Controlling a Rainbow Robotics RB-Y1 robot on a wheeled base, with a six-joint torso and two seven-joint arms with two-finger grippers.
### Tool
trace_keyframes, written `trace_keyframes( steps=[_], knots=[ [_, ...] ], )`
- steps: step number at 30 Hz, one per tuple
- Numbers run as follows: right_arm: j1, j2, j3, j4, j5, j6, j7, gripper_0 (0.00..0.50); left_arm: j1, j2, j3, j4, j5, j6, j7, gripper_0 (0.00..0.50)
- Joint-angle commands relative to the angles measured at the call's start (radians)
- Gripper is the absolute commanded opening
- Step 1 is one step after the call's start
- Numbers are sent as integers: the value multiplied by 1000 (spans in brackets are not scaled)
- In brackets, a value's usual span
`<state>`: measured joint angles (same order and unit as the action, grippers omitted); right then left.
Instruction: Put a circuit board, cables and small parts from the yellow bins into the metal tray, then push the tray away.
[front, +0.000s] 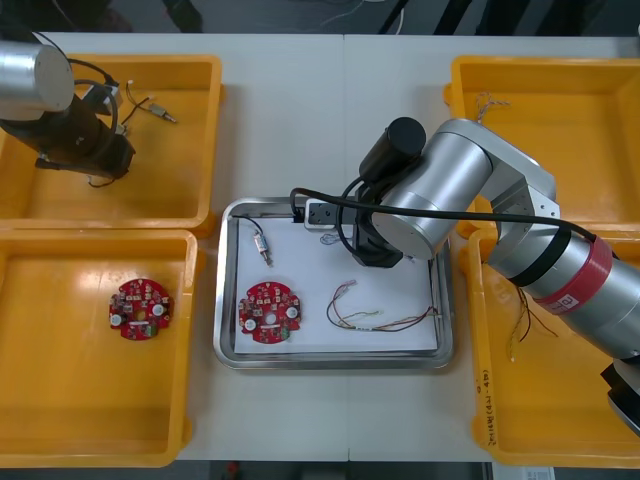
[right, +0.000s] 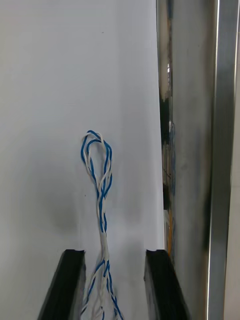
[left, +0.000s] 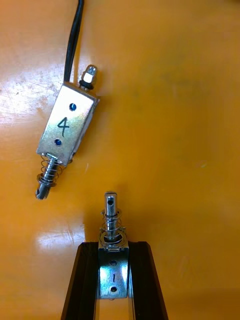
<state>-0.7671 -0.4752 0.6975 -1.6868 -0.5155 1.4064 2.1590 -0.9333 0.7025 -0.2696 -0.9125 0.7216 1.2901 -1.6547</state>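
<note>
Black fingers (right: 72, 282) of the right gripper (right: 115, 255) stand apart on either side of the blue and white cable (right: 100, 190). The cable lies on the white floor of the tray (right: 190, 150), close to its shiny wall. If the fingers rise crooked, a strand could snag and drag the cable back out. The left gripper (left: 114, 245), in the far left bin (left: 175, 125), is clamped on a small metal part (left: 113, 265). Held by one end, it might swivel loose or drop on the tabletop.

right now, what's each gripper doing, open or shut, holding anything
left gripper: shut on a small metal part.
right gripper: open, over the blue and white cable in the tray.
</note>
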Motion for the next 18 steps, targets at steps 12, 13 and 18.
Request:
trace_keyframes(
  steps=[12,13,18],
  knots=[
    [5,3,-79,-132,25,163,-21,500,99,94,138,-385,-80,224,154,0],
    [5,10,-101,-149,23,197,-22,500,113,98,148,-417,-82,242,180,0],
    [6,29,-171,-215,12,338,-28,500,165,112,181,-555,-90,334,271,0]
  ],
)
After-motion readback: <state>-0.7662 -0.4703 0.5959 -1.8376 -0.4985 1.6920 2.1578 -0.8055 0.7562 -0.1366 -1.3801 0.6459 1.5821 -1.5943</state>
